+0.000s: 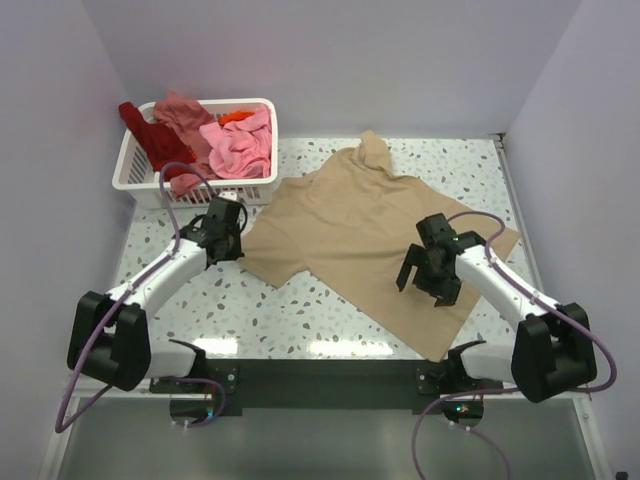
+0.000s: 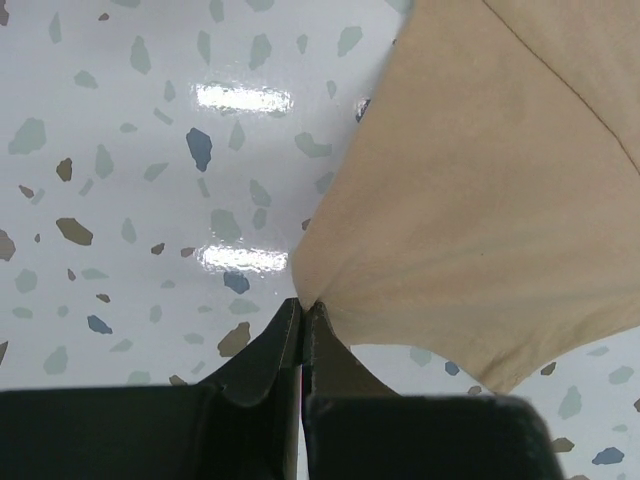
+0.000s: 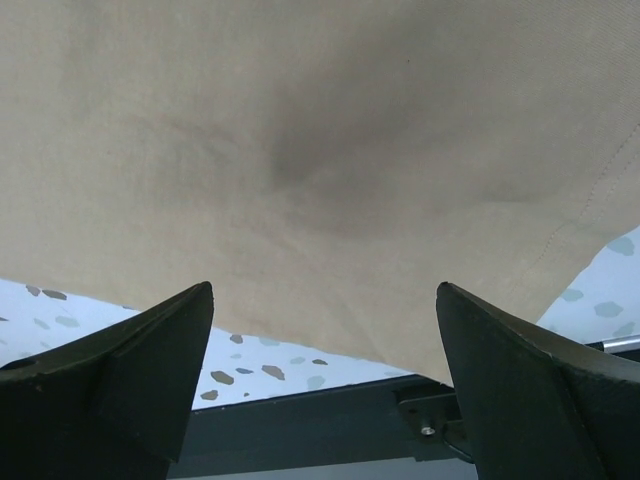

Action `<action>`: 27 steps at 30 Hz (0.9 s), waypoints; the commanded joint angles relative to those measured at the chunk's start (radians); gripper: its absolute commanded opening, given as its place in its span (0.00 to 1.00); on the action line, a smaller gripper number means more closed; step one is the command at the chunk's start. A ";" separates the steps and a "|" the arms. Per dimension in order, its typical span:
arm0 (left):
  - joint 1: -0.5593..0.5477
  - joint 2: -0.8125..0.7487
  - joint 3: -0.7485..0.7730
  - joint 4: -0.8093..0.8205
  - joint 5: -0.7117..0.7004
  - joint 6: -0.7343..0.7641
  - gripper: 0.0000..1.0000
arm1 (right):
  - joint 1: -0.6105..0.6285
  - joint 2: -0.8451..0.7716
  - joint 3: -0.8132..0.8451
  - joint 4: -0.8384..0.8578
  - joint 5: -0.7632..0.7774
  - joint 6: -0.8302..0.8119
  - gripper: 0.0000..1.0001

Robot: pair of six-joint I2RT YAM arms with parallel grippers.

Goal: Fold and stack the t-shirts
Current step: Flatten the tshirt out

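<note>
Cloth of the tan t-shirt (image 1: pixel 370 240) lies spread on the speckled counter (image 1: pixel 300 320). Its edge sits clamped in the left pincer (image 2: pixel 302 304); the right pincer (image 3: pixel 322 290) hangs wide open above it.

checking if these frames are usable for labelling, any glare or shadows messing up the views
Left wrist view: two bright glare patches on the glossy table, with the cloth evenly lit. Right wrist view: a soft dark shadow across the middle of the tan shirt. Top external view: even light, faint glare streaks on the table near its front edge.
</note>
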 commanded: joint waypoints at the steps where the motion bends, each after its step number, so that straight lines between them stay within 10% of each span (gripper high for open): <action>1: 0.030 0.018 0.044 0.004 0.009 0.046 0.00 | 0.053 -0.028 0.040 -0.038 0.088 0.087 0.97; 27: 0.047 0.052 0.068 0.021 0.159 0.074 0.00 | 0.384 -0.248 -0.126 -0.396 0.154 0.573 0.78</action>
